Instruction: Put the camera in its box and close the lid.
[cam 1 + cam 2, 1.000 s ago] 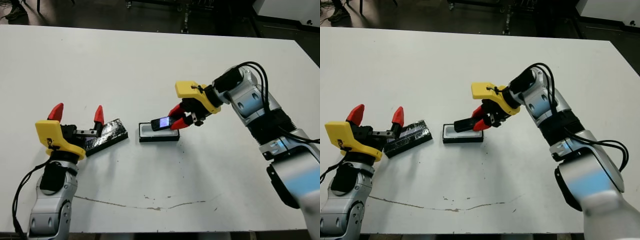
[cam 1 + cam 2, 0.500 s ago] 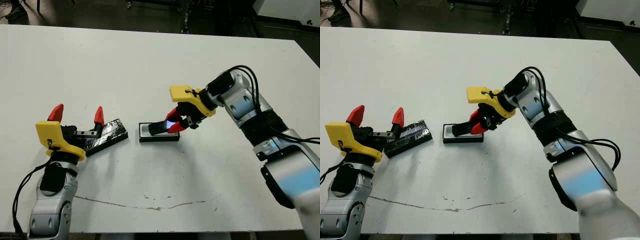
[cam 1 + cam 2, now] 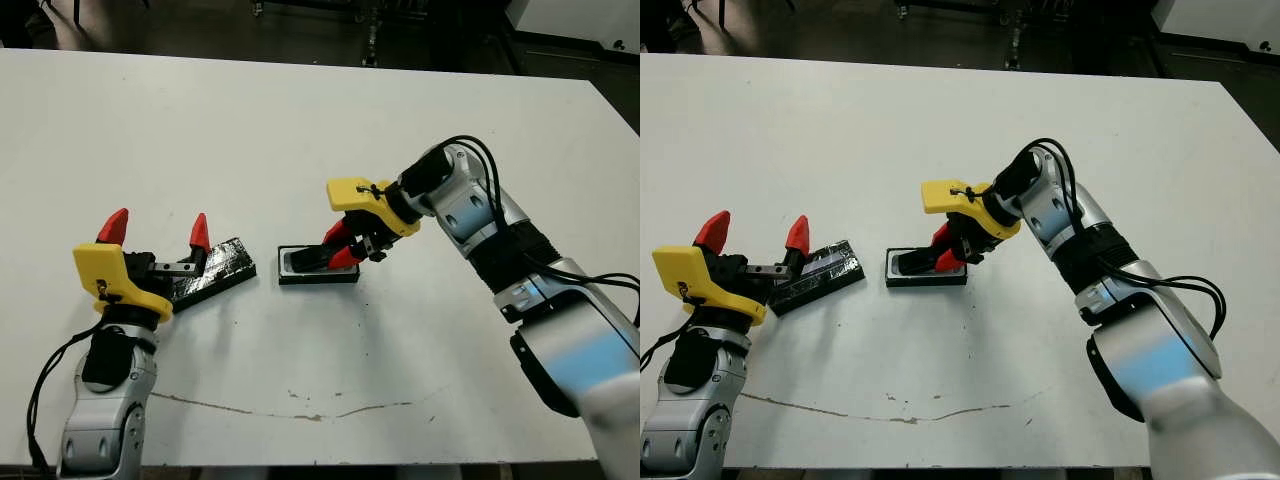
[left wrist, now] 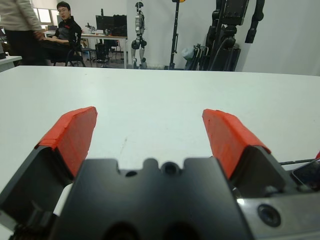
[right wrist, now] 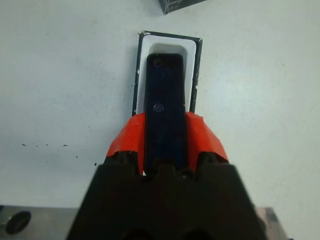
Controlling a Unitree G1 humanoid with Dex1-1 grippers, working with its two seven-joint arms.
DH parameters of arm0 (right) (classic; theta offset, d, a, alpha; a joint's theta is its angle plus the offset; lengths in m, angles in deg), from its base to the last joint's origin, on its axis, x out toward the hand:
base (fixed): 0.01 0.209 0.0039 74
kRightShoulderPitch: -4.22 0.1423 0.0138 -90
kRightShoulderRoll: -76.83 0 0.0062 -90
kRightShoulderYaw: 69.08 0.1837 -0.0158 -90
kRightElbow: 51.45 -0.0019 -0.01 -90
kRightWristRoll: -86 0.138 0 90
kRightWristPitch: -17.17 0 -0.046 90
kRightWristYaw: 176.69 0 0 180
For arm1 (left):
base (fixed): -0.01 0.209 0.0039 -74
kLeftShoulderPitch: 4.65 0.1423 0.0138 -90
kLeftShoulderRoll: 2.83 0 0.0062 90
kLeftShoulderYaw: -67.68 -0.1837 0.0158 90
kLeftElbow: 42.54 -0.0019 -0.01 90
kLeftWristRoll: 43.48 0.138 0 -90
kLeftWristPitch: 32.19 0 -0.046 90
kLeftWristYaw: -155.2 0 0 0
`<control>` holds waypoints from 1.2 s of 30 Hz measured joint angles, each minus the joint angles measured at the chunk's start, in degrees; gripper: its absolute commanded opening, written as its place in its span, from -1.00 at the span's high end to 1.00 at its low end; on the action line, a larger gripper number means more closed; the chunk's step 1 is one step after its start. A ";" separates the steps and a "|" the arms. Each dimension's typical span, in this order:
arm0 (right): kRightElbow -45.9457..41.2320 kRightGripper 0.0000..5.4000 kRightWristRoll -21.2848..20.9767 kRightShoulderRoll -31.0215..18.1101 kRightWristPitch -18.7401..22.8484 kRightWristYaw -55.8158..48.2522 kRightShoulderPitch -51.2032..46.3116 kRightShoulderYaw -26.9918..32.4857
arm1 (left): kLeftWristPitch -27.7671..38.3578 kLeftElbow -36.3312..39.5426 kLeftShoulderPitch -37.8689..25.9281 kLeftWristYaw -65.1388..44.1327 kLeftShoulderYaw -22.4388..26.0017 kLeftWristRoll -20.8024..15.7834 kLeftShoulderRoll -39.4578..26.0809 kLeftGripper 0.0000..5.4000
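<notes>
The box (image 3: 318, 275), a shallow black tray with white lining, lies at mid-table. My right gripper (image 3: 338, 247) is shut on the camera (image 3: 308, 260), a flat black slab. It holds the camera lengthwise over the box, with the camera's far end low over the white lining. In the right wrist view the camera (image 5: 165, 100) sits between the red fingers (image 5: 127, 142) and covers most of the box (image 5: 170, 44) opening. The glossy black lid (image 3: 215, 272) lies left of the box. My left gripper (image 3: 155, 232) hovers open at the lid's near end, holding nothing.
A thin dark crack line (image 3: 300, 412) runs along the table near its front edge. Beyond the table's far edge, the left wrist view shows a seated person (image 4: 64, 22), a standing person (image 4: 17, 22) and robot stands (image 4: 230, 30).
My right gripper has moved left and down with the camera, bringing it from above the box's right end to lie along the box opening. The left arm and lid have not moved.
</notes>
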 measured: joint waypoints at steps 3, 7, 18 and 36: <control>0.00 0.39 -0.30 0.24 -0.20 0.17 0.00 -0.04 | 0.05 -0.01 0.07 -0.19 0.02 -0.35 0.00 -1.00; 0.00 0.39 -0.67 0.54 -0.17 0.19 0.01 -0.05 | 0.05 -0.01 0.13 -0.23 0.01 -0.63 0.00 -1.00; -1.04 0.39 -1.67 1.44 3.15 0.21 0.45 -0.58 | 0.06 -0.01 0.18 -0.16 -0.28 -0.59 0.11 -1.00; -5.82 0.39 -3.23 1.87 6.45 0.33 0.23 -2.08 | 0.05 0.00 0.18 0.22 -0.27 -0.28 0.10 -1.00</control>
